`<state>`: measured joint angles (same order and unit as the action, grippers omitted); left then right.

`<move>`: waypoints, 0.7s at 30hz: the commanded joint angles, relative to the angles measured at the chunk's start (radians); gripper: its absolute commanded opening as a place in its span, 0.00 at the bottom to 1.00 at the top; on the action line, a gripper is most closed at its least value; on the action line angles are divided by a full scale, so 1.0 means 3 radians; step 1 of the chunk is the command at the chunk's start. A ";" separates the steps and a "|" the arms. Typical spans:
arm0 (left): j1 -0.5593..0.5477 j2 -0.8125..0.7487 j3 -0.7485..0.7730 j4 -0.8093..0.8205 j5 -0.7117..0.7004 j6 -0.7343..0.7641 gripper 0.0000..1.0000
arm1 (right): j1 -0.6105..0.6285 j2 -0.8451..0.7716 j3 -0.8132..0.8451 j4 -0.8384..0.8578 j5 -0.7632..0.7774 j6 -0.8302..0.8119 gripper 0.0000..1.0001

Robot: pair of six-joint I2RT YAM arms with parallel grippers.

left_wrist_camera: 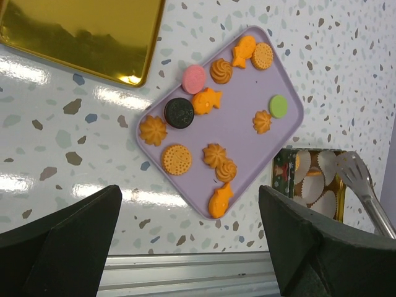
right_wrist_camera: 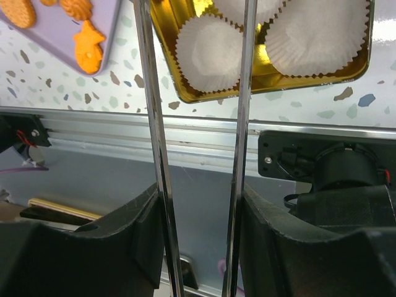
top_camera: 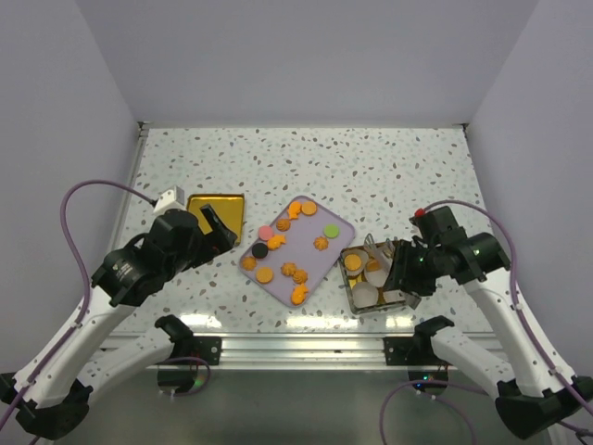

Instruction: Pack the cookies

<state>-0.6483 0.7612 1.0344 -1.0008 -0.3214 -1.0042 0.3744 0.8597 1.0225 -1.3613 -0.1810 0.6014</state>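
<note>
Orange cookies (left_wrist_camera: pixel 215 154) — pink, green, black — lilac tray (left_wrist_camera: pixel 238 133), gold lid (left_wrist_camera: pixel 80 31), speckled table (left_wrist_camera: pixel 62 139), silver tongs (left_wrist_camera: pixel 353 167)

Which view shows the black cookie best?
Left wrist: the black cookie sits large, sharp and unobstructed on the purple tray. Top external shows it as a small dark dot. Right wrist misses it, catching only the tray's corner.
</note>
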 commanded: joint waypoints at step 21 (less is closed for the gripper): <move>0.0024 -0.0011 -0.0042 0.0018 -0.0156 -0.0012 0.98 | 0.0813 0.1551 0.0958 0.0232 0.0225 0.0251 0.46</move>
<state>-0.6483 0.7723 1.0309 -1.0103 -0.3397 -1.0039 0.6151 1.2678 1.2415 -1.3399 -0.1551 0.6556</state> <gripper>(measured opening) 0.982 0.462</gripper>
